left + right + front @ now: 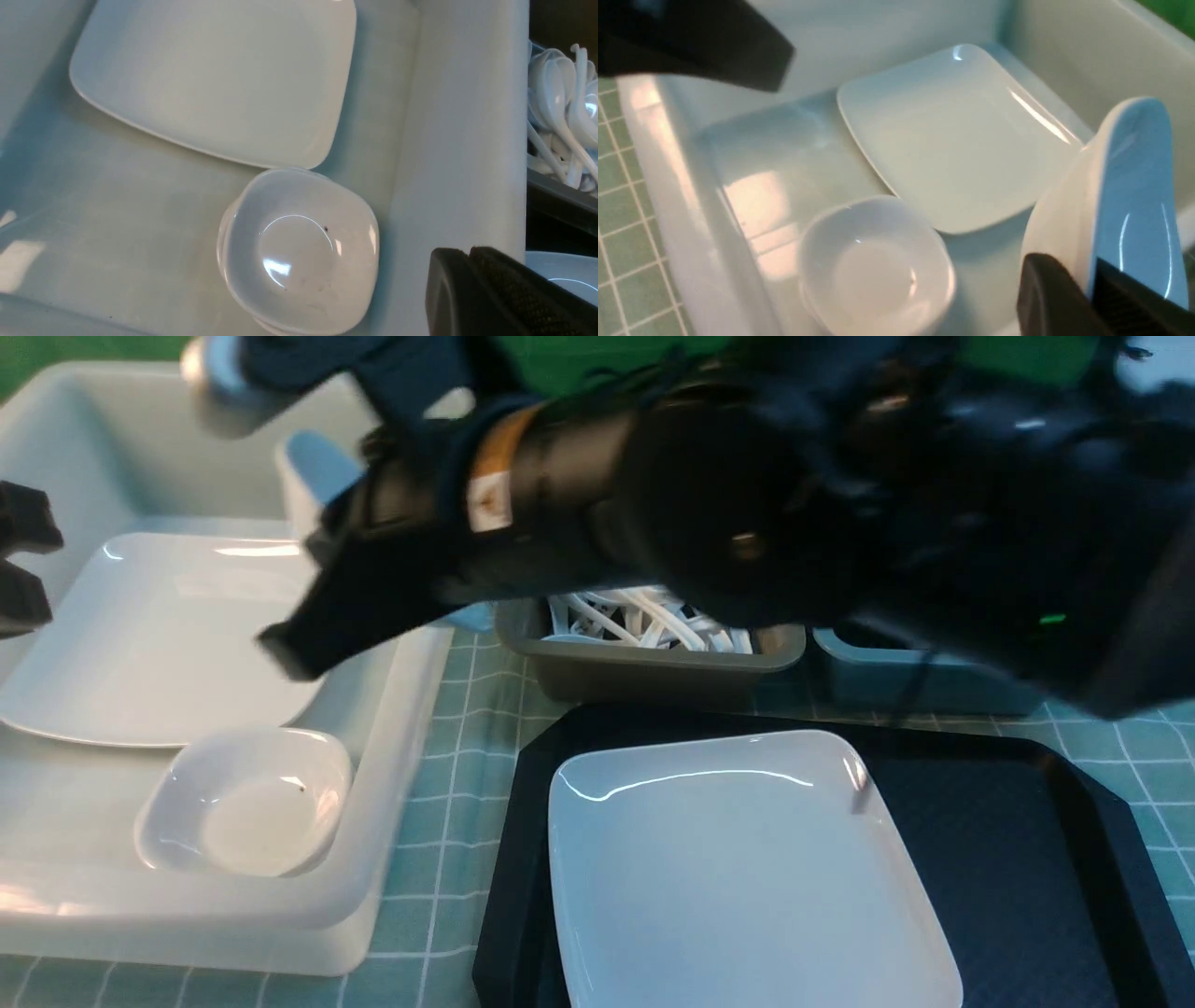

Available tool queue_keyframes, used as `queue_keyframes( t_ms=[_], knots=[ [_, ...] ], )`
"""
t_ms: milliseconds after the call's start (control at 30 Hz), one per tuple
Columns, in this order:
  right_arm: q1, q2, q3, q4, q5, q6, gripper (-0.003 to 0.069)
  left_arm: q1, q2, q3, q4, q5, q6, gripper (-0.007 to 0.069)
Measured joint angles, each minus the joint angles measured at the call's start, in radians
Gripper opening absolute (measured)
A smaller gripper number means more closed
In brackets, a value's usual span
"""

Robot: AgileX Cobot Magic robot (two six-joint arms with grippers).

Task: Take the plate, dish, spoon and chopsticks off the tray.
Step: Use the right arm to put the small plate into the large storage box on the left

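Observation:
In the right wrist view my right gripper (1078,268) is shut on the rim of a dish (1129,186), white outside and blue inside, held on edge above the white tub (668,177). From the front the dish (316,467) peeks out behind the blurred black arms. My left gripper (462,252) is shut with nothing in it, at the left edge of the front view. The white square plate (747,868) lies on the black tray (1027,859). Several white spoons (653,616) lie in a grey tub. The chopsticks are out of view.
The white tub (411,709) holds another square plate (159,635) and a stack of small white dishes (247,803). The grey tub (653,672) and a blue tub (915,681) stand behind the tray. A black part (19,560) juts in at the left edge.

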Motion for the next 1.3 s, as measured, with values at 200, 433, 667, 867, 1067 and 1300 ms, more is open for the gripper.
queue_keyframes(
  t_ms=[200,433,667,867,1067,1300],
  knots=[
    [0.038,0.220,-0.187,0.026,0.003,0.007,0.0067,0.004,0.000,0.000,0.046,0.047,-0.016,0.0013],
    [0.048,0.352,-0.248,0.064,0.011,-0.001,0.0067,0.007,-0.003,0.000,0.038,0.059,-0.019,0.0013],
    [0.074,0.383,-0.248,0.072,0.030,-0.032,0.0067,0.007,-0.003,0.000,0.040,0.058,-0.019,0.0013],
    [0.074,0.397,-0.250,0.072,0.028,-0.032,0.0097,0.007,-0.003,0.000,0.040,0.058,-0.019,0.0013],
    [0.074,0.405,-0.251,0.072,0.025,-0.028,0.0340,0.007,-0.003,0.000,0.042,0.047,-0.019,0.0013],
    [0.071,0.353,-0.251,0.072,0.100,-0.012,0.0459,0.007,-0.003,0.000,0.076,0.047,-0.021,0.0013]
  ],
)
